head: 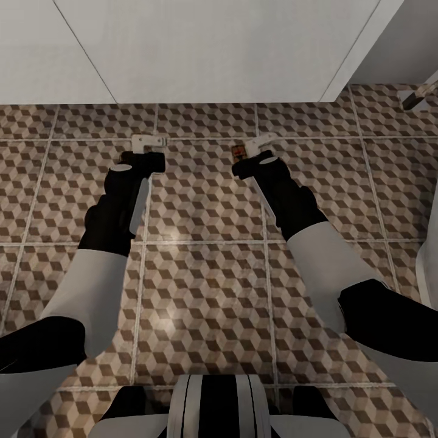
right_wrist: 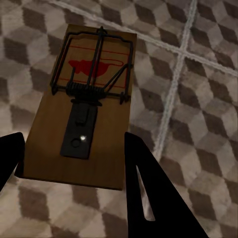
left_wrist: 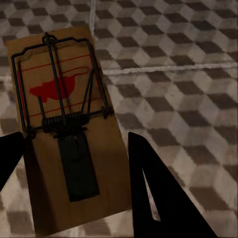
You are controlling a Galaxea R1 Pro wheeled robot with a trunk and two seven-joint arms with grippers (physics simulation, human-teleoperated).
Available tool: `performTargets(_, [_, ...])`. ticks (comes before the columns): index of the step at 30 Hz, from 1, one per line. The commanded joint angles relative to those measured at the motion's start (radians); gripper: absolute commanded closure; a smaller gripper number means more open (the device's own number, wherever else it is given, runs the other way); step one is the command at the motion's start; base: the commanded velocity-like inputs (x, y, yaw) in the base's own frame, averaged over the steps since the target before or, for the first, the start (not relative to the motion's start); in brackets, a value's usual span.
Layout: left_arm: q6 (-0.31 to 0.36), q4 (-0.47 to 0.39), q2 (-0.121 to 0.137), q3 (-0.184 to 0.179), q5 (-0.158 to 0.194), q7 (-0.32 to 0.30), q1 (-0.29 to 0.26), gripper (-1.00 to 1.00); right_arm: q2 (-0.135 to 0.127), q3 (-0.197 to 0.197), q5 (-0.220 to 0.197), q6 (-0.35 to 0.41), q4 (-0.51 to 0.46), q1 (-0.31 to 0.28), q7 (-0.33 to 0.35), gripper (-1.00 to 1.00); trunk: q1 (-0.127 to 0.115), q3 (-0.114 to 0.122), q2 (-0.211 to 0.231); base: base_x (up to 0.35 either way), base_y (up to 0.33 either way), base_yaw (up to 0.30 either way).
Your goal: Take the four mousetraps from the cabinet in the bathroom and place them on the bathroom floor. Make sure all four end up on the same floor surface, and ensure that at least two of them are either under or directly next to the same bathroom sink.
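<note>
Held low over the floor (head: 201,201): one trap (left_wrist: 69,129) clamped between left end effector (head: 148,141) fingers, another trap (right_wrist: 87,106) clamped in right end effector (head: 260,143), long axes running straight out ahead of each.

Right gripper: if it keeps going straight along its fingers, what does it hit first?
Likely the bathroom floor. The right gripper is shut on a mousetrap and points down at the tiles, nothing else between. How far off the floor the trap sits is unclear.
</note>
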Motion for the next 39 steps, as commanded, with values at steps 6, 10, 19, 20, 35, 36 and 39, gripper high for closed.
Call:
performTargets(6, [0.009,-0.036,0.019,-0.012,-0.014,-0.19,-0.002,1.0,0.0,0.004,0.003,-0.034,-0.008,0.0,0.008,1.0,0.0,-0.001,0.0,0.0,0.0,0.0])
performTargets(10, [0.015,-0.041,0.026,-0.014,-0.015,-0.228,-0.002,1.0,0.0,0.004,0.003,-0.043,-0.008,0.0,0.009,1.0,0.0,-0.001,0.0,0.0,0.0,0.0])
performTargets(19, [0.021,-0.018,0.025,-0.052,-0.022,-0.234,-0.001,1.0,0.0,0.005,0.003,-0.046,-0.011,0.0,0.009,1.0,0.0,-0.001,0.0,0.0,0.0,0.0])
performTargets(20, [0.021,-0.018,0.025,-0.056,-0.023,-0.232,0.0,1.0,0.0,0.005,0.003,-0.046,-0.011,0.0,0.009,1.0,0.0,-0.001,0.0,0.0,0.0,0.0])
performTargets(35, [0.036,0.151,0.028,-0.038,-0.032,-0.211,0.004,1.0,0.0,0.006,0.003,-0.046,-0.011,0.0,0.009,1.0,0.0,-0.001,0.0,0.0,0.0,0.0])
performTargets(36, [0.035,0.188,0.031,-0.035,-0.032,-0.211,0.004,1.0,0.0,0.006,0.003,-0.046,-0.011,0.0,0.009,1.0,0.0,-0.001,0.0,0.0,0.0,0.0])
performTargets(39, [0.021,0.241,0.036,-0.031,-0.032,-0.21,0.004,1.0,0.0,0.006,0.003,-0.046,-0.01,0.0,0.009,1.0,0.0,-0.001,0.0,0.0,0.0,0.0])
